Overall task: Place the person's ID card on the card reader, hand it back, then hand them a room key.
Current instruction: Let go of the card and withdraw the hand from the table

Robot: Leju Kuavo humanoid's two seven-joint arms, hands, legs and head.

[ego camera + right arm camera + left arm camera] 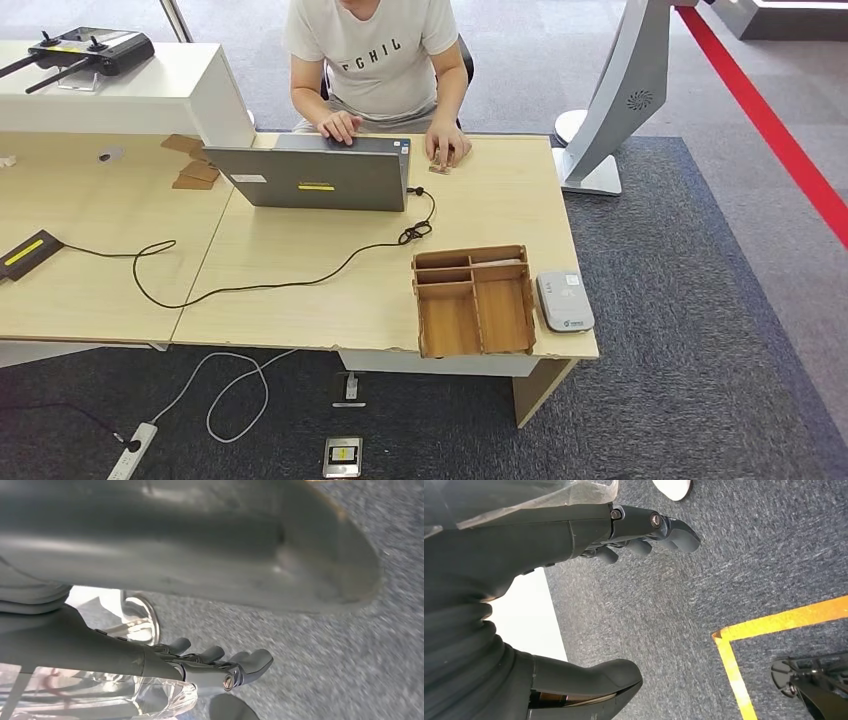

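Note:
A person in a white T-shirt (375, 50) sits across the wooden desk (300, 300). One of their hands (447, 150) rests on a small card (438, 168) at the desk's far edge. The grey-white card reader (564, 300) lies near the desk's front right corner. Beside it stands a wooden compartment tray (472, 300), with something pale and flat in its back right slot (497, 263). My left hand (589, 535) hangs over grey carpet, thumb and fingers apart, holding nothing. My right hand (165, 660) also hangs over the carpet with nothing in it.
A grey laptop (315, 175) stands between the person and me, its black cable (280, 282) looping across the desk. A black device (28, 252) lies at the left. A white stand (610, 110) rises right of the desk. A power strip (135, 450) lies on the floor.

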